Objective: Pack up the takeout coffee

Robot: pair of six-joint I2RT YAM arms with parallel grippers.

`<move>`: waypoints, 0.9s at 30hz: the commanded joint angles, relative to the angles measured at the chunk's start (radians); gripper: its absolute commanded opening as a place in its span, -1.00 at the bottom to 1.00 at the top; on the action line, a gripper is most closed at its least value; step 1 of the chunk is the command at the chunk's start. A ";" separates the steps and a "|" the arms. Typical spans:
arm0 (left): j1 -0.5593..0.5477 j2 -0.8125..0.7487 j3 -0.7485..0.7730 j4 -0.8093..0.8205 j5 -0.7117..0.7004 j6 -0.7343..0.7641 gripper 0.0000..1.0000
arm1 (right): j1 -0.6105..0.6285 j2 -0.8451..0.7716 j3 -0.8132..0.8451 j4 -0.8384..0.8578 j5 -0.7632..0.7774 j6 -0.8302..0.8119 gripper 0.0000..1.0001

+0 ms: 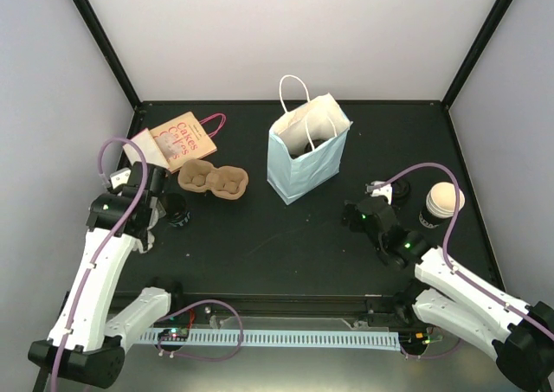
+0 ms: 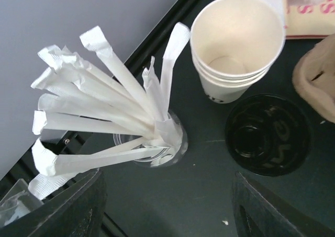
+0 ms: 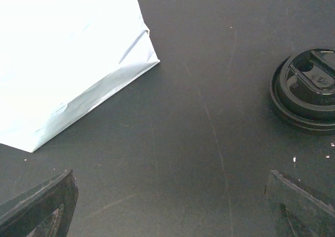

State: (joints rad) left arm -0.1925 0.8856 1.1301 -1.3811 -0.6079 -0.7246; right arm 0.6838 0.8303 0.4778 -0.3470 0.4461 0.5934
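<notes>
Our left gripper [image 2: 167, 198] hangs with jaws apart and nothing held, right over the glass of wrapped straws [image 2: 152, 143]. The paper cups [image 2: 235, 48] and a dark see-through cup stand just beside. Our right gripper [image 3: 170, 211] gapes empty near the paper bag [image 1: 303, 154]. The coffee cup [image 1: 441, 203] waits far right. We judge it's a straw pick, so next we pinch a single wrapper.

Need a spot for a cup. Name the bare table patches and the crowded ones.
Bare: the table middle, in front of the blue bag; also rear, right of the bag. Crowded: left, where straws, stacked cups, dark see-through cup and carrier cluster.
</notes>
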 commanded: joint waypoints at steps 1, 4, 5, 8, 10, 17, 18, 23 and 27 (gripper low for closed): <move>0.077 0.011 -0.041 0.090 0.038 0.066 0.31 | -0.003 -0.007 -0.008 0.041 0.021 0.018 1.00; 0.130 0.022 -0.067 0.160 0.078 0.117 0.21 | -0.003 -0.002 -0.006 0.041 0.019 0.019 1.00; 0.143 0.025 -0.074 0.176 0.085 0.130 0.16 | -0.003 -0.001 -0.007 0.041 0.019 0.019 1.00; 0.186 0.030 -0.097 0.231 0.112 0.168 0.03 | -0.003 0.000 -0.007 0.042 0.018 0.019 1.00; 0.211 0.034 -0.114 0.270 0.140 0.190 -0.05 | -0.003 0.001 -0.007 0.043 0.017 0.019 1.00; 0.235 0.041 -0.115 0.269 0.081 0.162 -0.07 | -0.003 0.007 -0.005 0.044 0.014 0.017 1.00; 0.238 0.039 -0.116 0.269 0.080 0.160 -0.08 | -0.003 0.009 -0.004 0.045 0.014 0.017 1.00; 0.242 0.048 -0.123 0.267 0.083 0.154 -0.10 | -0.003 0.015 -0.002 0.044 0.013 0.017 1.00; 0.245 0.054 -0.125 0.269 0.100 0.154 -0.15 | -0.003 0.018 -0.001 0.045 0.011 0.016 1.00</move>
State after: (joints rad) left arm 0.0402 0.9360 1.0058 -1.1290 -0.5041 -0.5682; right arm 0.6838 0.8471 0.4778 -0.3347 0.4446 0.5934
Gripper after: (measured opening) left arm 0.440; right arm 1.000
